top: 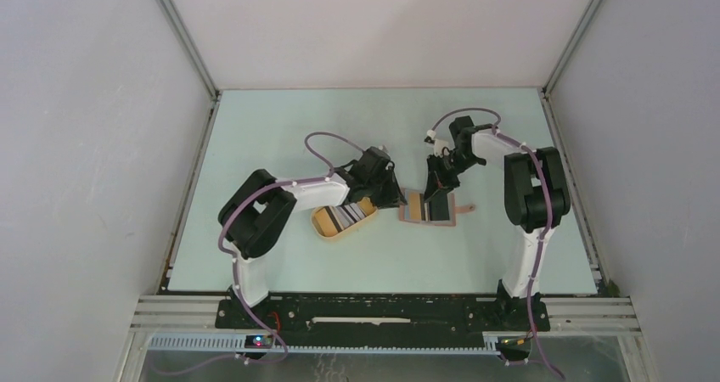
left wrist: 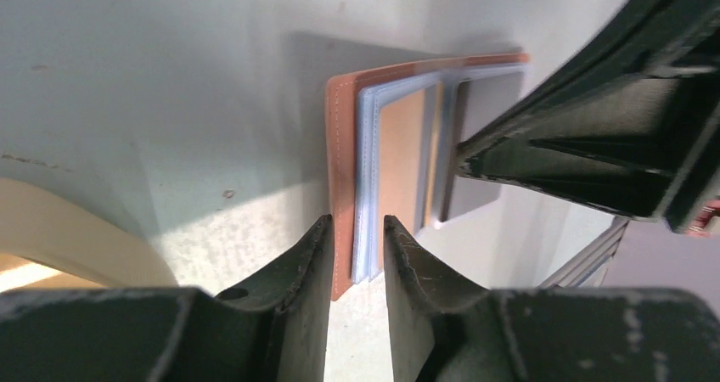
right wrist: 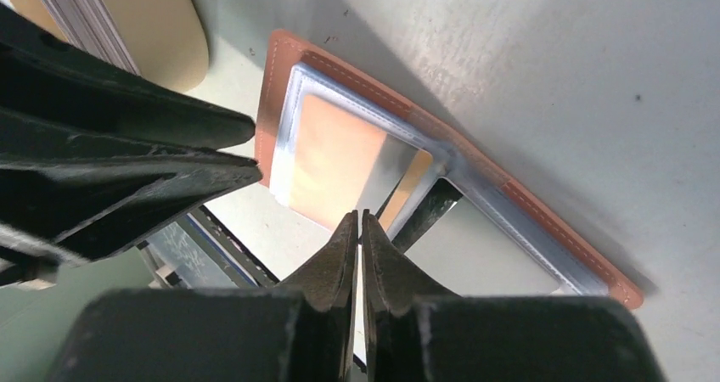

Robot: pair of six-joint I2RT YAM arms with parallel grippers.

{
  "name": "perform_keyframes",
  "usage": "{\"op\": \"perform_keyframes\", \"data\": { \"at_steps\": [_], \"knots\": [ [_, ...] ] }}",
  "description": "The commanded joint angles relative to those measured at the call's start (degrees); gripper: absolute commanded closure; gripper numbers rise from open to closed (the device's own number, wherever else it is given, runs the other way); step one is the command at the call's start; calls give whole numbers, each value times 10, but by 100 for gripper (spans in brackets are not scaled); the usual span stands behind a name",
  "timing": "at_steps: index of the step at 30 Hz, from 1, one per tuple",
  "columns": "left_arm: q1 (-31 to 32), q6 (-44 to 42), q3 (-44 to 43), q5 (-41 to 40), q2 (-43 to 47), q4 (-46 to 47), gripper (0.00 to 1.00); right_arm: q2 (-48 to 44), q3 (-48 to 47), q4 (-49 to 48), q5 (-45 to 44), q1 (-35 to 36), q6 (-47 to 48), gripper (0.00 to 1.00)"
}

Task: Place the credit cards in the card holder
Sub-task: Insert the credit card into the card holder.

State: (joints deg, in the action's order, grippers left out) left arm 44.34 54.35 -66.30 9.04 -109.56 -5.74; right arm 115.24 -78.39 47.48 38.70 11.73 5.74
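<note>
The reddish-brown card holder point(top: 414, 212) lies open on the table, its light blue lining up point(left wrist: 341, 161) point(right wrist: 280, 85). My left gripper point(top: 396, 197) point(left wrist: 357, 225) is partly open around the holder's left edge, cover and lining between its fingers. My right gripper point(top: 437, 182) point(right wrist: 358, 216) hangs over the holder, its jaws closed to a thin slit. At its tips a dark credit card point(top: 440, 204) point(left wrist: 480, 144) stands edge-down in a pocket. The other credit cards point(top: 346, 215) point(right wrist: 81, 8) lie as a striped stack in the yellow tray.
The yellow oval tray point(top: 327, 227) point(left wrist: 51, 229) sits just left of the holder, under my left wrist. The holder's snap tab point(top: 465, 208) sticks out to the right. White walls enclose the table on three sides.
</note>
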Motion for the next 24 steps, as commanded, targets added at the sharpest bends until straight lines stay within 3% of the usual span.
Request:
{"op": "perform_keyframes", "data": {
  "at_steps": [1,11,24],
  "knots": [
    [2,-20,18,-12,59,55,67,-26,8,-10,-20,2,22,89],
    [1,-35,35,-20,83,77,68,-5,8,-13,-91,14,16,90],
    [-2,-47,85,-38,129,141,67,23,-5,-6,-94,36,16,90]
  ]
}}
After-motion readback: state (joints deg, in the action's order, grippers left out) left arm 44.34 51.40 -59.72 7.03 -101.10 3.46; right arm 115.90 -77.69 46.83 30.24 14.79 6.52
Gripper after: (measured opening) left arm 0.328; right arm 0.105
